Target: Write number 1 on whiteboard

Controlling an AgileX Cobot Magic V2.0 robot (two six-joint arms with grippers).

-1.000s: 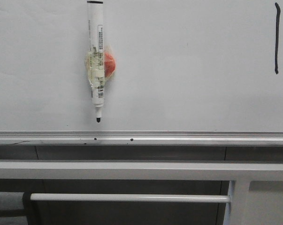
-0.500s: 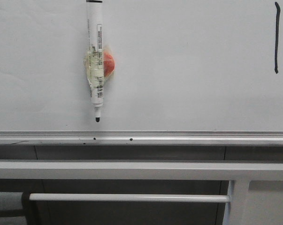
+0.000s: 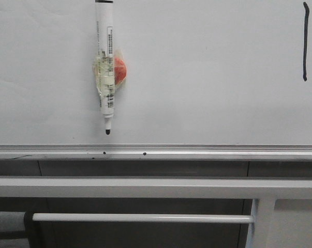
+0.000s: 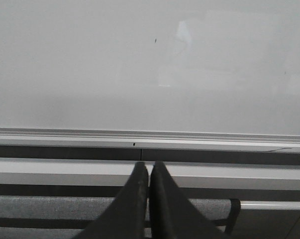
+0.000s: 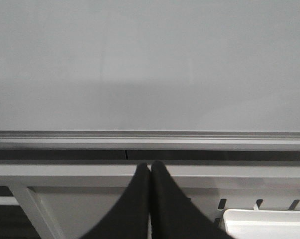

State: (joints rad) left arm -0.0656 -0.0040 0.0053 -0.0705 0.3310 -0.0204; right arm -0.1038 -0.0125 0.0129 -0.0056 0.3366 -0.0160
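Observation:
The whiteboard [image 3: 207, 77] fills the upper front view, with its silver edge rail [image 3: 197, 152] below. A black number 1 [image 3: 305, 41] stands as a vertical stroke at the board's far right. A white marker pen [image 3: 106, 62] lies on the board at the left, tip pointing down toward the rail, with tape and a red piece around its middle. No gripper shows in the front view. My left gripper [image 4: 150, 167] is shut and empty, in front of the rail [image 4: 150, 142]. My right gripper [image 5: 150, 166] is shut and empty too, in front of the board's edge [image 5: 150, 139].
White horizontal metal bars [image 3: 145, 187] run below the rail, with a thinner rod [image 3: 140, 218] lower down. A white tray [image 5: 266, 224] sits beside my right gripper. Grey fabric [image 4: 50, 209] lies under the left one.
The front view has shifted by a few pixels at most. The pen, the stroke and the board stand as before.

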